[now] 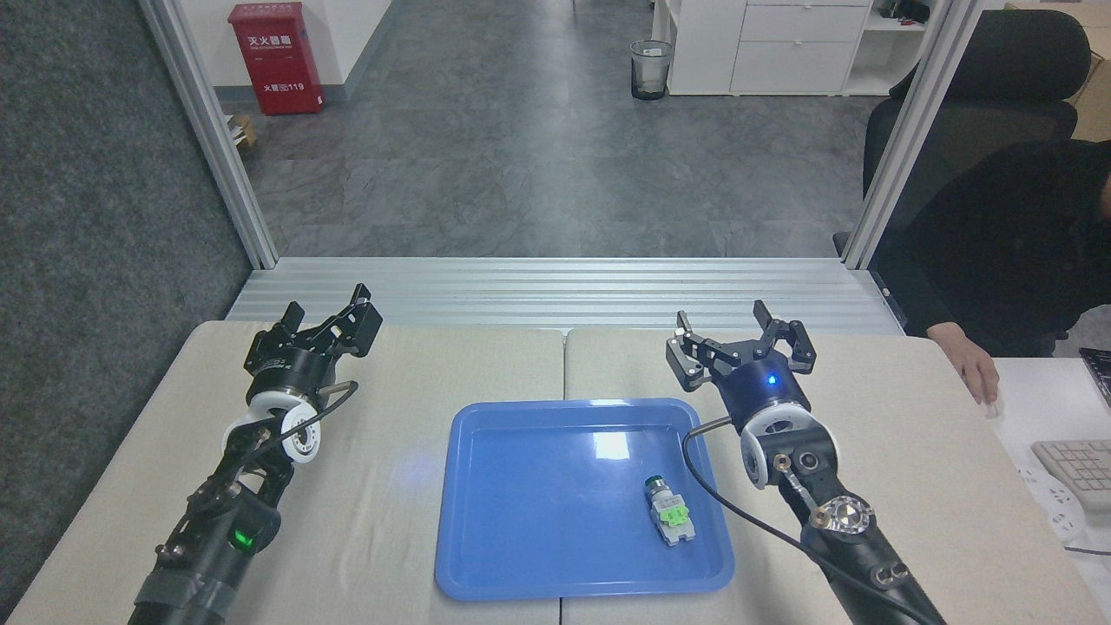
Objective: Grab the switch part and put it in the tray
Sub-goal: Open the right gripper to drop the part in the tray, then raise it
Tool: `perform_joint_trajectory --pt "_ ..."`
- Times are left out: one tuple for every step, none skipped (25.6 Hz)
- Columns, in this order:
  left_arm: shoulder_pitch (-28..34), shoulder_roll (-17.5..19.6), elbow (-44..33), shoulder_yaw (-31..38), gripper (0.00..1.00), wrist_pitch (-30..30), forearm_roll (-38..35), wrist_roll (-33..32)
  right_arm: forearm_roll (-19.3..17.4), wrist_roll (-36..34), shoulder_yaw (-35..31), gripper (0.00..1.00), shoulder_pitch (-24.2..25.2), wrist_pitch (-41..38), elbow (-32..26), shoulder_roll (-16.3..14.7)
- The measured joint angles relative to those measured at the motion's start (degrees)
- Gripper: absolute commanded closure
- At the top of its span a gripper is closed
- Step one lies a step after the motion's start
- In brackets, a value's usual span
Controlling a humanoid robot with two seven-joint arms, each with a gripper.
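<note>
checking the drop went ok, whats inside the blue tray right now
Only the switch part lies inside the tray, near its right rim, green piece up. The tray floor directly beneath it is covered.

Only readable bit was "119" on the red box (276, 56), under some white characters I couldn't make out.

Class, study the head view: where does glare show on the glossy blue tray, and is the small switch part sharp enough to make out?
Head view: a bright white patch of glare sits on the floor of the large glossy blue plastic tray, toward its far middle, with a fainter bluish glow on the table left of it; the small grey-white switch part with a green top is sharp, clear of the glare.
</note>
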Motion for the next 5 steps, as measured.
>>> perform_joint_trajectory --pt "0.0 0.0 0.0 0.0 0.00 0.0 0.0 0.0 0.0 -0.6 -0.3 0.00 -1.0 -0.8 1.5 -0.5" --pt "0.0 0.0 0.0 0.0 0.00 0.0 0.0 0.0 -0.1 -1.4 -0.5 0.00 -1.9 -1.1 2.9 -0.9" --pt "0.0 0.0 0.0 0.0 0.00 0.0 0.0 0.0 -0.1 -1.8 -0.7 0.00 -2.4 -1.3 3.7 -1.1" --pt "0.0 0.0 0.0 0.0 0.00 0.0 0.0 0.0 -0.2 -3.0 -0.9 0.00 -2.9 -1.6 4.8 -1.4" --pt "0.0 0.0 0.0 0.0 0.00 0.0 0.0 0.0 -0.4 -4.1 -1.1 0.00 -3.4 -1.8 5.8 -1.7"
